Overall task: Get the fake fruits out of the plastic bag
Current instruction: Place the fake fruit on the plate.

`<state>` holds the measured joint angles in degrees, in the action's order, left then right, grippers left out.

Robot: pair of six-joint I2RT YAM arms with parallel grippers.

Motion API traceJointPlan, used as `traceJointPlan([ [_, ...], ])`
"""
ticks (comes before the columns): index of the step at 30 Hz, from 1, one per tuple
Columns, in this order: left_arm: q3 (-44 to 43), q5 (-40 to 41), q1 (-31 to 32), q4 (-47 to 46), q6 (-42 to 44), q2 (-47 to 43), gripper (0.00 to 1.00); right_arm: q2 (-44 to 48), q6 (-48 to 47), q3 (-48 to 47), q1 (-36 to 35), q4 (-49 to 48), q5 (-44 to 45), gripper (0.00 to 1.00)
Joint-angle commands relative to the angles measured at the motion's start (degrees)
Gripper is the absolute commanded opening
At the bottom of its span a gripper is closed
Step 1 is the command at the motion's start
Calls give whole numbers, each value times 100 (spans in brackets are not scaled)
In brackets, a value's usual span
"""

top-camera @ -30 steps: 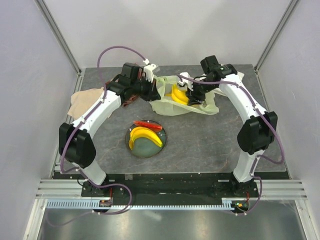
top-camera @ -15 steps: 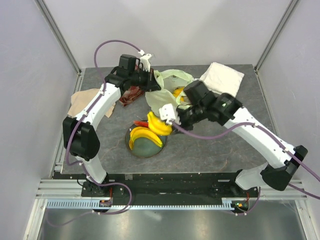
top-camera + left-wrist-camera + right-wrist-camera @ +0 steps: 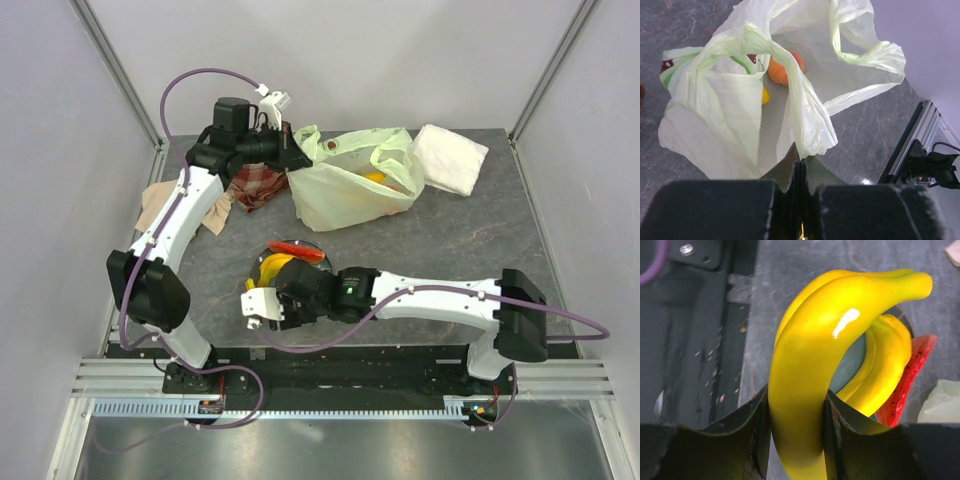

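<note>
Left fingers (image 3: 786, 176) pinch plastic bag (image 3: 735, 130); right fingers (image 3: 756, 440) clamp banana bunch (image 3: 810, 360).

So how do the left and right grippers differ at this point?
The left gripper is pinched fully shut on a thin fold of the plastic bag; the right gripper has its jaws apart around a yellow banana bunch. The left gripper sits at the far side of the table, the right gripper near the front edge. Both are holding something.

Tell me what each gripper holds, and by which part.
The left gripper is shut on the plastic bag, pinching a fold of its rim. The right gripper clamps the banana bunch near one end.
</note>
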<state>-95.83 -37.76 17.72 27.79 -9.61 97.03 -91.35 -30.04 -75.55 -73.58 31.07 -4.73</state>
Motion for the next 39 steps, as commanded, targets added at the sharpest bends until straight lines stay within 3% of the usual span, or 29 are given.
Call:
traceJointPlan([
  [1, 47, -188, -40, -63, -226, -466, 2, -391, 805, -144, -33, -1075, 1597, 0],
  [9, 73, -197, -40, -125, -226, -624, 2, -735, 517, 66, -147, -1349, 2169, 0],
  [24, 152, -276, -40, -239, -358, -642, 2, -1315, -89, 936, -411, -2964, 3636, 0],
  [37, 434, -364, -40, -292, -419, -853, 2, -1895, -432, 1174, -640, -3740, 4199, 0],
  [39, 469, -381, -40, -301, -419, -879, 2, -1913, -432, 1191, -710, -3722, 4226, 4],
])
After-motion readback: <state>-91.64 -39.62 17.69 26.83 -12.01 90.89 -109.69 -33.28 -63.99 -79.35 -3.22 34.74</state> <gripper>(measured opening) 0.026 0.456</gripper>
